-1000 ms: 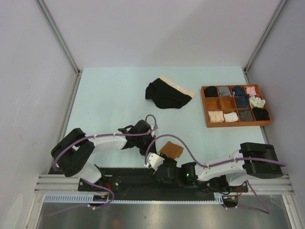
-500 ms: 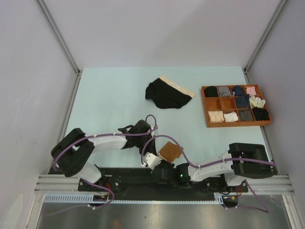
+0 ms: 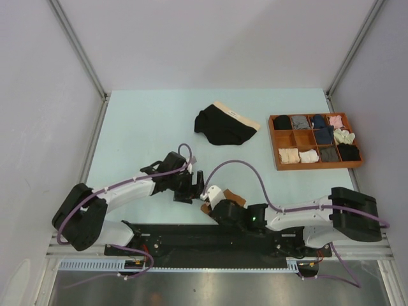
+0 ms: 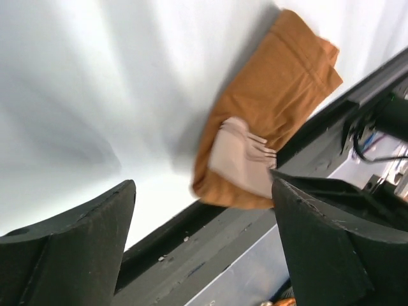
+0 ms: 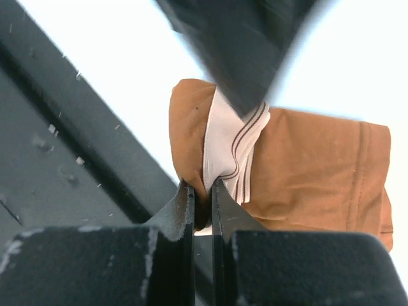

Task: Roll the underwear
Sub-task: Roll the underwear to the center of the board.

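The rust-brown underwear [image 3: 233,199] lies folded at the table's near edge, its pale waistband [image 5: 229,143] wrapped over one end. My right gripper [image 5: 203,197] is shut on that end, pinching brown cloth and waistband together; in the top view it [image 3: 207,205] sits low by the rail. My left gripper [image 3: 193,188] hovers just left of the cloth, open. In the left wrist view its jaws [image 4: 204,245] stand wide apart with nothing between them, the underwear [image 4: 280,89] beyond. A black underwear [image 3: 222,129] with a beige waistband lies spread at the table's middle back.
A wooden divided tray [image 3: 274,143] at the right holds several rolled garments. The black base rail [image 3: 172,233] runs along the table's near edge, right beside the brown cloth. One blurred left finger [image 5: 242,44] crosses the top of the right wrist view.
My left gripper has opened, let go of the brown underwear and drawn back to the left. My right gripper has shut on the waistband end of the cloth.
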Available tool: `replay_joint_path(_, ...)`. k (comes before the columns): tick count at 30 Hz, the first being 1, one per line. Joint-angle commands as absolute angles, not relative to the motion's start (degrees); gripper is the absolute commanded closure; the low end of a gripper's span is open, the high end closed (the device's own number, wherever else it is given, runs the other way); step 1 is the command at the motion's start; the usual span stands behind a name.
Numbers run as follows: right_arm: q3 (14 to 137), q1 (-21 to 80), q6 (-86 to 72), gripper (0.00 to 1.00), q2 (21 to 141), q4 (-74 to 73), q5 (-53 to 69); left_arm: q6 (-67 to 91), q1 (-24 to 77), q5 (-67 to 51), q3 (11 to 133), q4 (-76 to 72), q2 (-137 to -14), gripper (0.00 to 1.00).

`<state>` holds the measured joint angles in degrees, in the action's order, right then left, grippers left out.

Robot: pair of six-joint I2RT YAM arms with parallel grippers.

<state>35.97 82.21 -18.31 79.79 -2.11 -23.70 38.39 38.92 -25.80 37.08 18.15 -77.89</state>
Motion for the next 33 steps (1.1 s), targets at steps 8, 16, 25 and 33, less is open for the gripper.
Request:
replay_joint_path(8,28.9,69.3,-32.6,1.0,69.5,-0.5,-14.8,34.0,34.9,-22.7,37.1,17.1,-73.7,0.07)
replay_joint_path(16,21.4,63.1,-43.1,1.0,60.4,-1.5,-15.7,32.6,36.4,-21.5,34.7,9.5,-70.2,0.09)
replay_joint_path(25,21.1,58.8,-46.8,1.0,56.3,-9.0,-17.8,33.4,45.2,-17.1,35.3,-2.3,-77.1,0.16)
replay_joint_path(33,19.9,56.2,-49.5,1.0,54.4,-12.9,-18.4,33.7,47.6,-14.1,38.4,-9.8,-85.5,0.17)
